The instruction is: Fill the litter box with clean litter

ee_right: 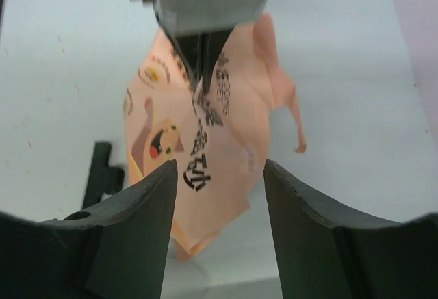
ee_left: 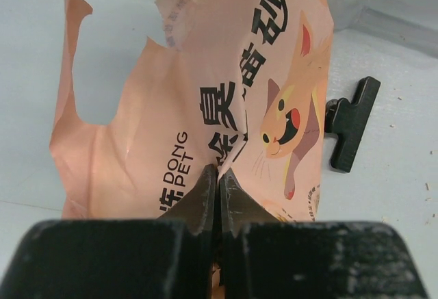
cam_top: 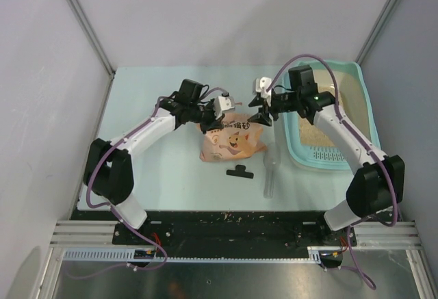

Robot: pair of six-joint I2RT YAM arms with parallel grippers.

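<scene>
Left claw (ee_left: 217, 174) clamped tight on the peach-pink cartoon-cat plastic bag (ee_left: 205, 87); my right claw (ee_right: 219, 169) gapes apart near it. Teal rectangular plastic litter box (cam_top: 321, 155), beige granular clean litter (cam_top: 311, 133) inside, sits at the desk's (cam_top: 157, 176) right.

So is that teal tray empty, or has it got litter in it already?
Not empty: clean litter covers the floor of the litter box in the top view. How deep, cannot tell.

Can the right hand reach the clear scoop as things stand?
Probably yes. The right hand is open and empty, and the clear scoop lies uncovered just near of it, between the litter bag and the litter box.
</scene>
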